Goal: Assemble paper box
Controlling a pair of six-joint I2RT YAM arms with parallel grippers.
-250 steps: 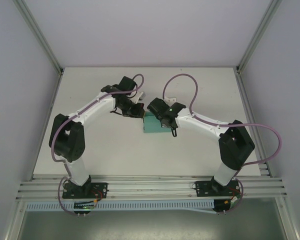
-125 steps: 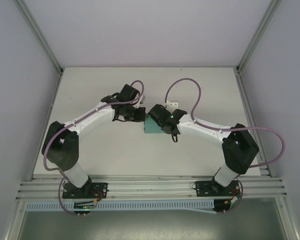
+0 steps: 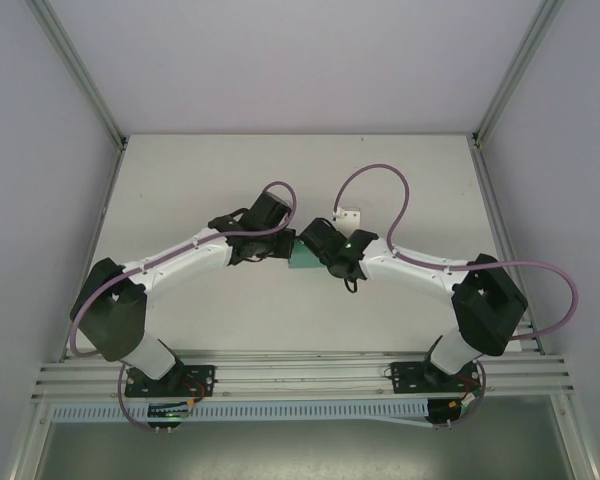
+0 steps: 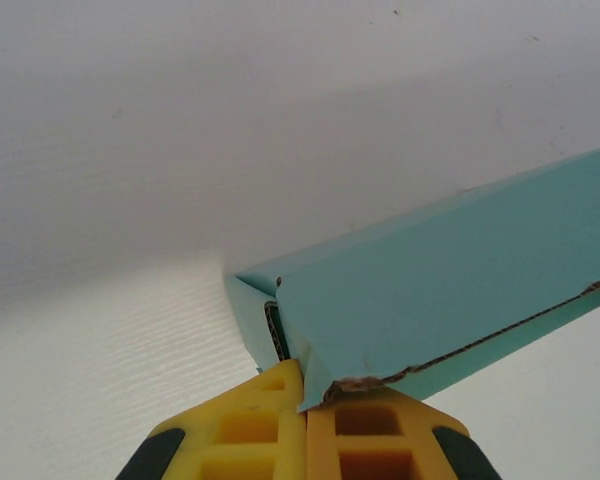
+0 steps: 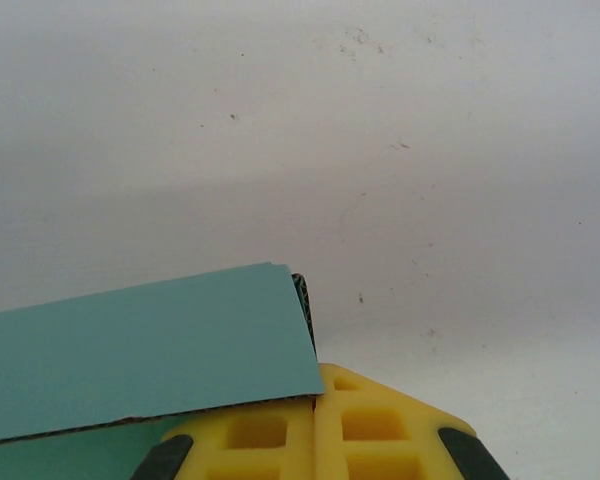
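We see the paper box (image 3: 301, 259) abt mid worktop (image 3: 230, 180), btwn the arms. L tool (image 4: 305, 385) is clenched on a card edge, and R tool (image 5: 317, 388) is pinching another edge.

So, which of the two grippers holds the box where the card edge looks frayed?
The left gripper: in its wrist view the edge of the paper box is ragged right where it grips, while at the right gripper the edge runs clean.
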